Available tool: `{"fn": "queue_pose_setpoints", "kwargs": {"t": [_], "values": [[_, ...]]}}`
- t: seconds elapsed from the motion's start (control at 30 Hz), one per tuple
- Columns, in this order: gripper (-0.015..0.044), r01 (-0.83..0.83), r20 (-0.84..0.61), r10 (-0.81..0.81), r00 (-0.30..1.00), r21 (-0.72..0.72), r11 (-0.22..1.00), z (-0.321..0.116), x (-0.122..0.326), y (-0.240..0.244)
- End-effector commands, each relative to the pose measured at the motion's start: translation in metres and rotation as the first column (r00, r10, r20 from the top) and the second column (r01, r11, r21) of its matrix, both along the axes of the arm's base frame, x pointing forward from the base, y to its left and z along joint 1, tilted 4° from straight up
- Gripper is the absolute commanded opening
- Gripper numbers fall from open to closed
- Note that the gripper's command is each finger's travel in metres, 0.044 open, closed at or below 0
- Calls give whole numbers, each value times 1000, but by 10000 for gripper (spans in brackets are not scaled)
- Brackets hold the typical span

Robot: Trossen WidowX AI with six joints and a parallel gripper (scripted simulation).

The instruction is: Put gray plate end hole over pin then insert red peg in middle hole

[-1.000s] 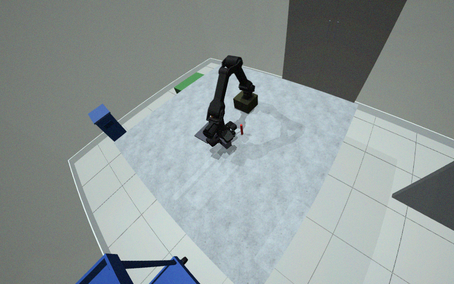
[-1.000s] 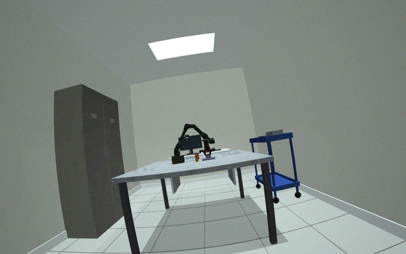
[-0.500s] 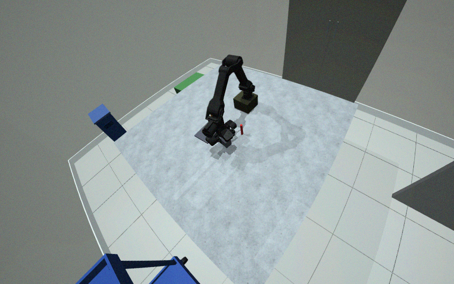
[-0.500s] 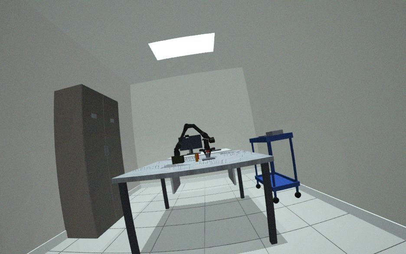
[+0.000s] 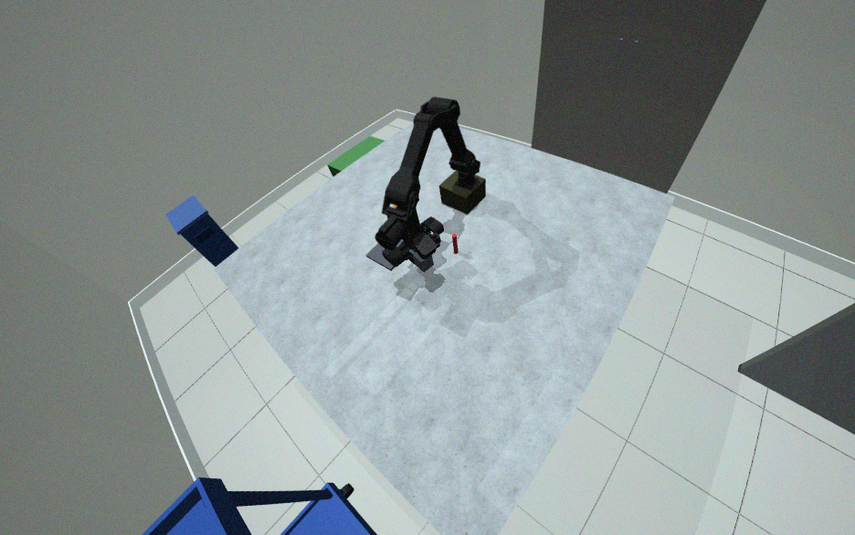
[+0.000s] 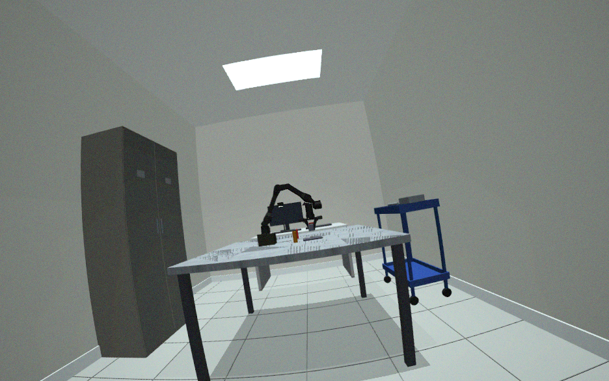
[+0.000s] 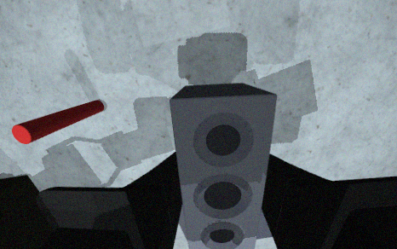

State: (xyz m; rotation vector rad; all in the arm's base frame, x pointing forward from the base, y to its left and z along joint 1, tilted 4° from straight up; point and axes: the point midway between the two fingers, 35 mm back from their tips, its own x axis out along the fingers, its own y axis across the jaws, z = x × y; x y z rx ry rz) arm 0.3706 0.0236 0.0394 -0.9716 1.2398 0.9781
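Partly closed, the pincer (image 5: 417, 254) (image 6: 311, 223) (image 7: 215, 150) grips the gray plate (image 5: 426, 264) (image 6: 311, 227) (image 7: 222, 170) by its long sides, raised above the counter (image 5: 441, 390) (image 6: 287, 262), presumably to leave its three round holes free for the pin (hidden from me here). The smooth, straight-edged plate is matched by a thin, flat base (image 5: 380, 257) (image 6: 313, 238); in the top view, the slim cylindrical red peg (image 5: 455, 244) (image 6: 297, 234) (image 7: 60, 121) stands upright, farther from the mottled counter's left corner than the base.
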Motion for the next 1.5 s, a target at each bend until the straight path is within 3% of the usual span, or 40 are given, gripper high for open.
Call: {"fn": "queue_pose_setpoints", "kwargs": {"t": [0.0, 0.7, 1.47], "values": [[0, 4, 8, -4, 1000, 0, 1000, 16, 0, -1], [0, -5, 6, 5, 1000, -5, 1000, 79, -12, -4], [0, 133, -3, -133, 991, -1, 991, 45, -14, -57]]}}
